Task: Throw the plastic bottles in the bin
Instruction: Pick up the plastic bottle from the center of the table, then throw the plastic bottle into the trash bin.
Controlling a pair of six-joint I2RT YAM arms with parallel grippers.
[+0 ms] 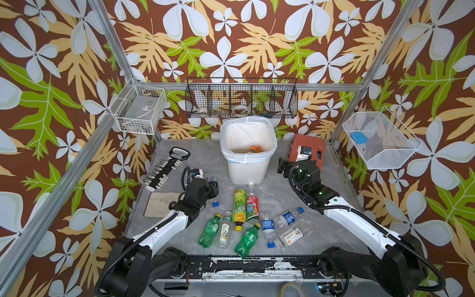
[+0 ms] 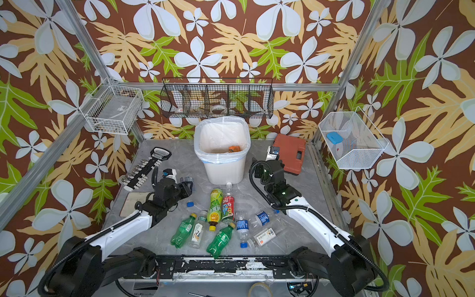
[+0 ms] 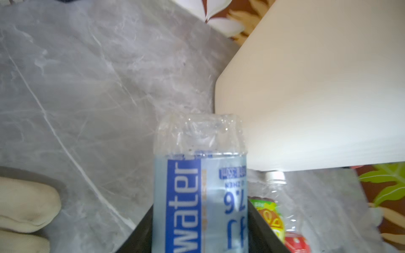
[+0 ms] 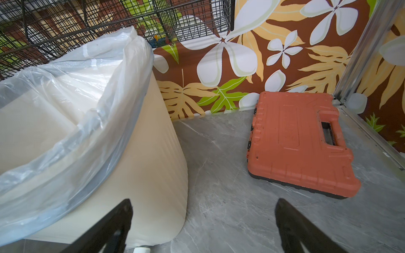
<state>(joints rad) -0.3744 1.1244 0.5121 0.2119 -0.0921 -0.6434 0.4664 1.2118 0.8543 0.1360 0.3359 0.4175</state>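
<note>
Your left gripper [image 3: 199, 204] is pinched shut on a clear water bottle [image 3: 184, 192] with a blue label, the black jaws pressed against both its sides. The bottle's crumpled base points at the foot of the bin [image 3: 317, 98], which stands at the middle of the back edge of the worktop [image 1: 282, 190]. The bottle sits low, and I cannot tell whether it has left the surface. Lift straight up first, until the bottle clears the bag-wrapped rim high above it. Then carry it over the opening and let go only once its whole length is inside. If you swing across too soon, the base will likely strike the bin wall and shove the bin. A thin, crushed bottle may also twist in the grip, so move steadily. Your right gripper [image 4: 203, 203] is spread wide and empty, hovering on the bin's far side, between it and the orange-red tool case [image 4: 300, 142] in the back right corner. It is beside the opening rather than over it, so it should not block the drop. An orange-labelled bottle [image 1: 255, 149] already lies inside. The other plastic bottles [image 1: 246, 239] lie clustered toward the middle of the front edge. The red-labelled bottle [image 1: 252, 205] has its white cap just beside the bin's front wall. A socket rail [image 1: 164, 169] and a tan cloth [image 1: 160, 205] lie along the left edge, clear of your path.
</note>
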